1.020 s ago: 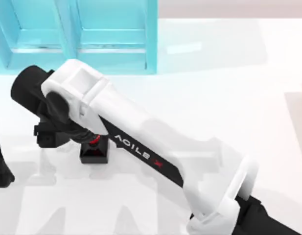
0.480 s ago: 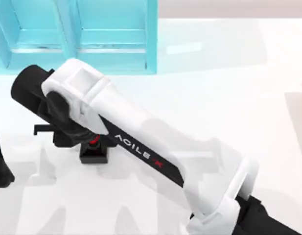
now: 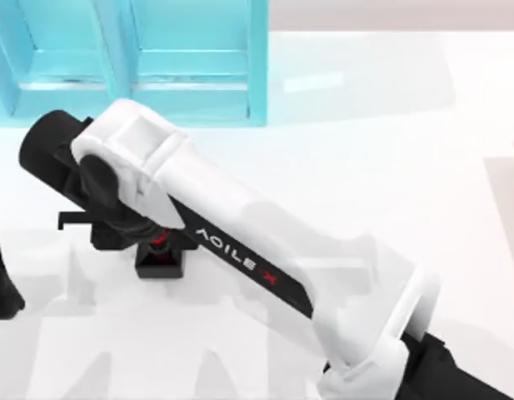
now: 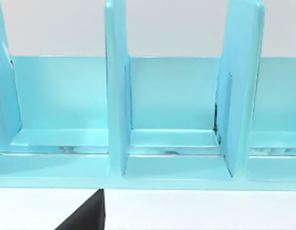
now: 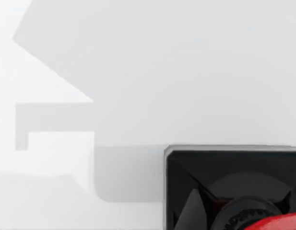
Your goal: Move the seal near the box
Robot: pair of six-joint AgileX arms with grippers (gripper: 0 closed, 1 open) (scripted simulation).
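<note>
Seal [image 3: 161, 254] on white table [image 3: 365, 167], right gripper [image 3: 148, 237] over it, grip state unclear, near blue box [image 3: 190, 58].

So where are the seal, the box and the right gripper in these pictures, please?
seal [image 3: 161, 260]: top view, on its black base.
box [image 3: 190, 75]: top view, on its blue floor panel.
right gripper [image 3: 136, 237]: top view, on the dark part over the seal's red knob.

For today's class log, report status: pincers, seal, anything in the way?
Right pincer down over the red-knobbed, black-based seal, fingers hidden. Seal standing on the white table, short of the turquoise compartmented box. Left arm parked at left edge.
</note>
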